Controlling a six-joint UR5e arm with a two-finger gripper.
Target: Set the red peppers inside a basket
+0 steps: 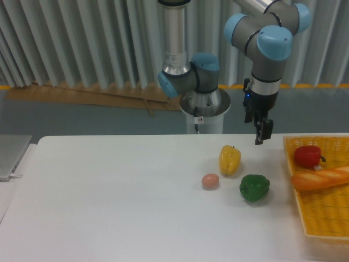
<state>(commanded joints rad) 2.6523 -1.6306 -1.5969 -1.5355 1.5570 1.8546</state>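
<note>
The red pepper [307, 155] lies inside the yellow-orange basket [322, 215] near its far left corner, just behind a bread loaf [320, 178]. My gripper [260, 132] hangs above the table's back edge, to the left of the basket and up-right of the yellow pepper [229, 160]. Its fingers point down with nothing between them, and it is open.
A green pepper [254, 187] and a small pinkish egg-like object [210, 181] lie on the white table [109, 202] left of the basket. The robot base [204, 109] stands behind the table. A grey laptop edge [11, 155] shows at far left.
</note>
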